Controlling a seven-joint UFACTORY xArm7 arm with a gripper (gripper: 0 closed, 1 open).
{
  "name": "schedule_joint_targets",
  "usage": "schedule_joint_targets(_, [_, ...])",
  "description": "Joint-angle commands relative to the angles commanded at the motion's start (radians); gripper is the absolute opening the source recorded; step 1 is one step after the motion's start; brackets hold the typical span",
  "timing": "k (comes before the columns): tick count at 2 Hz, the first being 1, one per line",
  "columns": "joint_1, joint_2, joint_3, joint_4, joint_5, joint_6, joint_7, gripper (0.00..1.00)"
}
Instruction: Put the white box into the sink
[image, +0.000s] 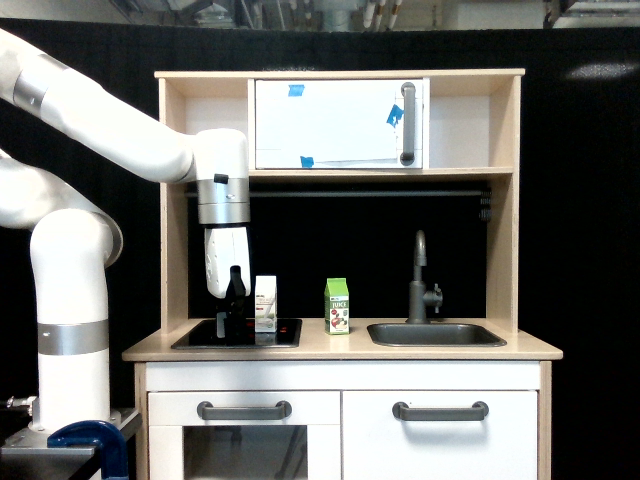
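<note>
The scene is evenly and brightly lit from overhead, sharp throughout with no motion blur. A black curtain backdrop (580, 200) swallows light, showing one faint pale sheen at 2 o'clock. The glossy black stovetop panel (270, 335) carries soft reflections. The recess under the pale wooden shelf (380, 172) lies in shadow.

On the tabletop (340, 350), the stovetop (240, 335) lies at centre left with the white box (265, 303) standing on it. The juice carton (337, 306) stands mid-frame, the sink (435, 334) to its right. The gripper (234, 318) hangs just left of the box.
</note>
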Motion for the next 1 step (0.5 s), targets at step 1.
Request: schedule_joint_targets(1, [0.157, 0.176, -0.015, 0.126, 0.006, -0.067, -0.207, 1.0])
